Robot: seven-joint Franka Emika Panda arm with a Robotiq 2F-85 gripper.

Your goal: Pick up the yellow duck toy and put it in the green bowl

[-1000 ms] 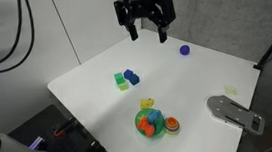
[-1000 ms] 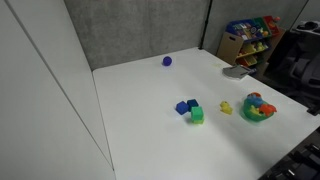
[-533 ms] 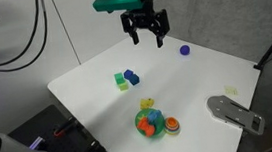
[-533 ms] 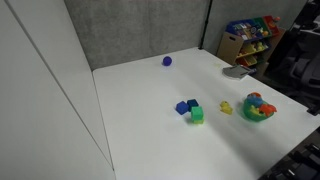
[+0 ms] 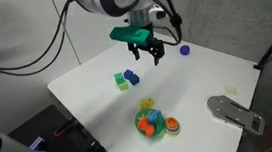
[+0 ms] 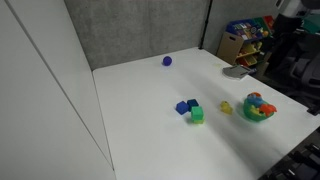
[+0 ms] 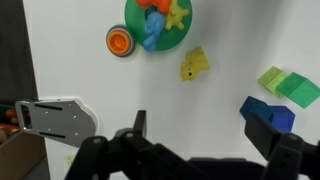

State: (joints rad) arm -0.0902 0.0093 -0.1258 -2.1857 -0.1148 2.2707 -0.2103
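The yellow duck toy (image 5: 147,104) sits on the white surface (image 5: 204,74), just beside the green bowl (image 5: 140,127) on the side nearer the middle of the surface. From here I cannot tell whether the two touch. In the wrist view the duck (image 7: 194,64) lies clear of the bowl's rim (image 7: 182,38) with a strip of white between them. Nothing is holding it.

The bowl holds some toys: a yellow star shape (image 7: 178,14) and a blue piece (image 7: 152,33) show in the wrist view. A small orange ring-like toy (image 7: 120,41) rests right against the outside of the bowl.

The arm hangs over the far part of the surface with its fingers (image 5: 133,57) pointing down, spread apart and empty. They are above the surface and well apart from the duck. In the wrist view the dark fingers (image 7: 140,124) frame the lower edge of the picture with bare white between them.

Two green cubes (image 5: 121,81) and two blue ones (image 5: 131,76) sit together towards the middle of the surface, near the duck but not touching it. A small purple ball (image 5: 184,50) lies by itself near the far edge. A flat grey plate (image 5: 235,114) juts over one edge, with a pale yellowish bit (image 5: 231,91) close to it.

In an exterior view the duck (image 6: 226,107) sits between the cubes and the bowl (image 6: 256,117).
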